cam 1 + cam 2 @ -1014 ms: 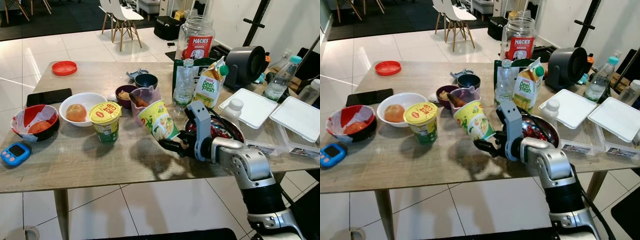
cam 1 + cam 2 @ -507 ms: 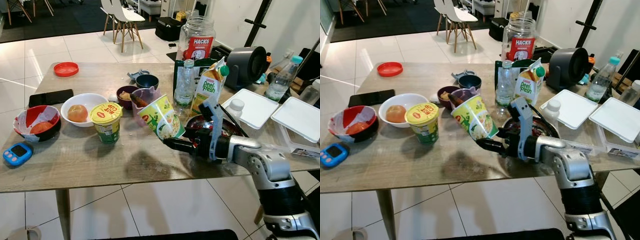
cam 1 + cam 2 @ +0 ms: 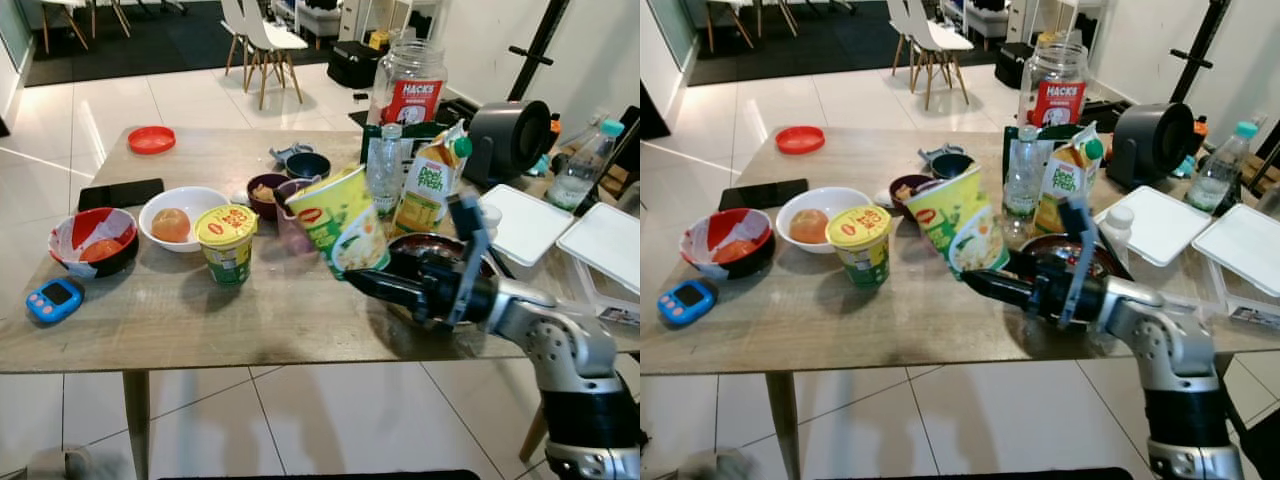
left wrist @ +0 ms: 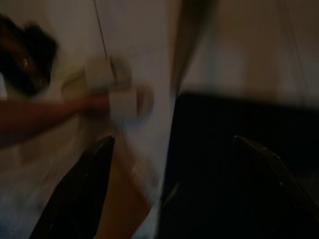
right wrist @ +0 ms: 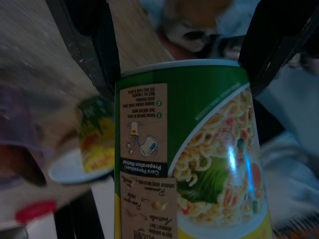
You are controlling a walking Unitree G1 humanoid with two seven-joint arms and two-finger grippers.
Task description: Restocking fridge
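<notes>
Labels first: the big clear jar [image 3: 407, 85] at the table's far side reads "HACKS" on a red band, the juice carton [image 3: 429, 185] reads "Peel Fresh", and the yellow-lidded cup [image 3: 229, 243] standing on the table [image 3: 180, 320] shows "HOT CUP" in red. The green noodle cup [image 3: 343, 220] carries a red oval logo on its side, and the right wrist view shows a preparation panel whose heading begins "Cara"; the smaller print is too fine to read.

The right gripper [image 3: 372, 284] pinches the noodle cup's lower end between its fingers [image 5: 92, 45] and holds it tilted in the air, above the table's near half, in front of a clear water bottle [image 3: 384, 170] and the carton.

Bare tabletop lies along the near edge under the cup. A white bowl [image 3: 186, 208] and a red-and-white bowl [image 3: 92, 240] sit to the left, and a blue device [image 3: 54, 299] rests by the near-left edge.

Compared with a second ago, the cup is higher and clear of the table. The left gripper [image 4: 169, 164] hangs with fingers spread over a blurred floor.
</notes>
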